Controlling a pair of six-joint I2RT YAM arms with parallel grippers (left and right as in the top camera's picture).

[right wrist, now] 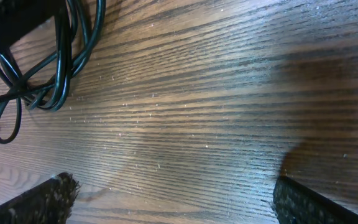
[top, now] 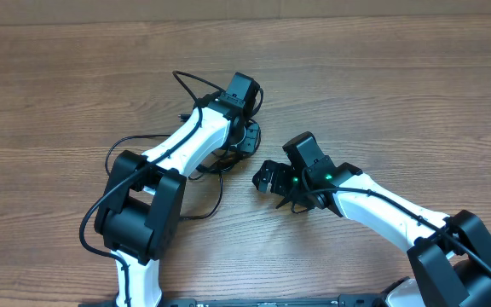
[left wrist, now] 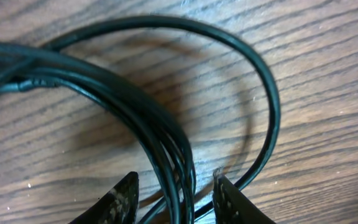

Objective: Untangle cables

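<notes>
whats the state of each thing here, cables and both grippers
cables, tangled in overlapping loops, lying on the wooden table
left gripper, open, jaws either side of a bunch of cable strands, not clamped on them
right gripper, wide open, empty, over bare wood

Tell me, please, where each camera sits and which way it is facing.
Overhead: above the table, looking down at an angle; shows the left arm, the right arm and the cables.
Left wrist: on the left gripper, looking down past its fingertips at cables between them.
Right wrist: on the right gripper, facing bare wood between wide-open fingertips; cables at top left.
Shared: all three show cables.
</notes>
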